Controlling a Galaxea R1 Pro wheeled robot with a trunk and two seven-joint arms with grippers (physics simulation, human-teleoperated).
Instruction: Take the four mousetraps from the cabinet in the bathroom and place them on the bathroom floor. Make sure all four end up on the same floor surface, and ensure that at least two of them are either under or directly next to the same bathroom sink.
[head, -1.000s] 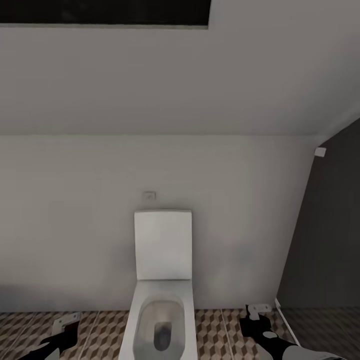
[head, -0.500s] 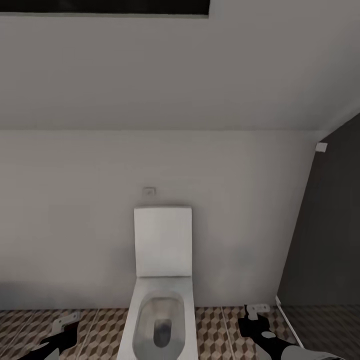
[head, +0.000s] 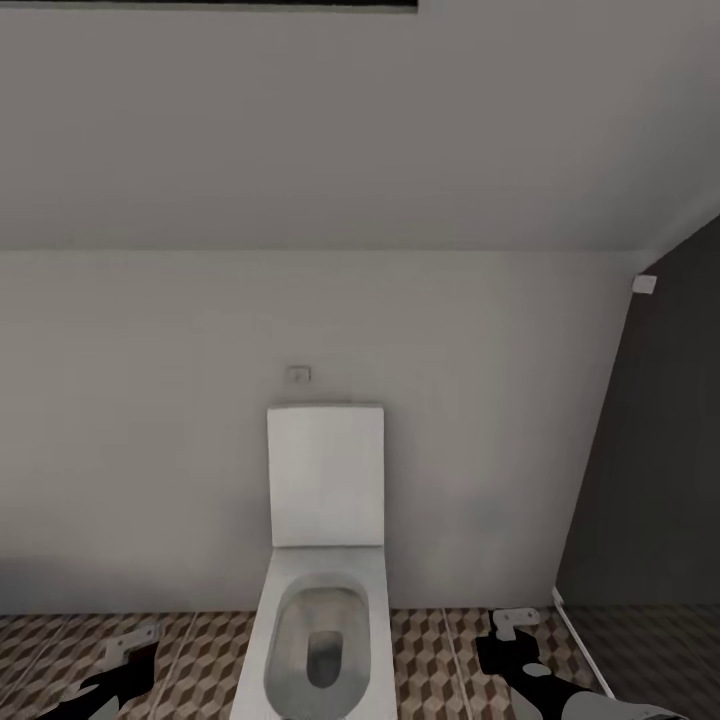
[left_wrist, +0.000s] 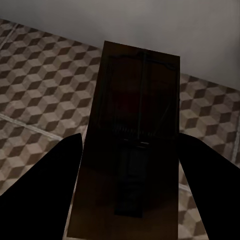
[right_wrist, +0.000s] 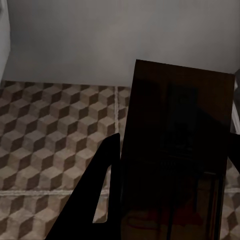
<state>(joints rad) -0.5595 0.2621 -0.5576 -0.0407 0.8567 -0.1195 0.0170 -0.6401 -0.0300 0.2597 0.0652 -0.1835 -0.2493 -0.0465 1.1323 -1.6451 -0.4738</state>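
Observation:
My left gripper at the lower left of the head view is shut on a mousetrap. In the left wrist view that mousetrap is a dark wooden board with wire, held between both dark fingers above the cube-patterned bathroom floor. My right gripper at the lower right is shut on a second mousetrap. The right wrist view shows this second mousetrap beside one finger, over the bathroom floor. The cabinet and the sink are out of view.
A white toilet with its lid up stands straight ahead against a pale wall. A dark grey wall or panel closes off the right side. Patterned floor runs on both sides of the toilet.
The whole head picture has shifted: toilet and wall sit slightly higher, so the camera has moved. Both grippers keep their places in the view, each still holding its mousetrap.

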